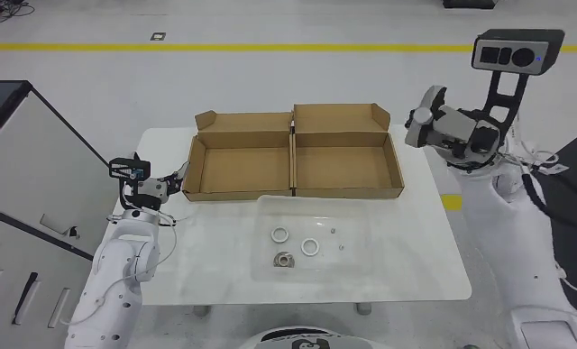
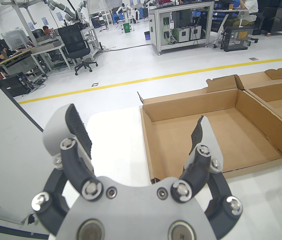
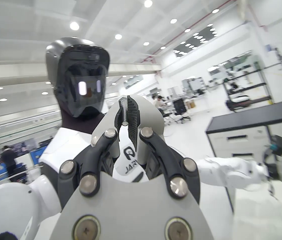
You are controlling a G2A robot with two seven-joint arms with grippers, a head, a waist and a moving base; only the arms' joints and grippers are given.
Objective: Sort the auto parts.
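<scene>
Where the top view looks down, a white table [image 1: 433,250] carries two cardboard boxes [image 1: 193,169] and a clear tray [image 1: 270,214] of white rings [image 1: 280,233], the left box close to the left gripper [image 1: 173,181]. Left wrist view: that gripper [image 2: 136,114] is spread wide, the cardboard boxes just ahead. Right wrist view: the right gripper [image 3: 125,106], under ceiling lights [image 3: 148,3], pinches what may be a threaded metal part [image 3: 124,109].

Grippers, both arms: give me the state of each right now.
Left gripper: open, holding nothing.
Right gripper: closed on a small silver ridged metal part.
</scene>
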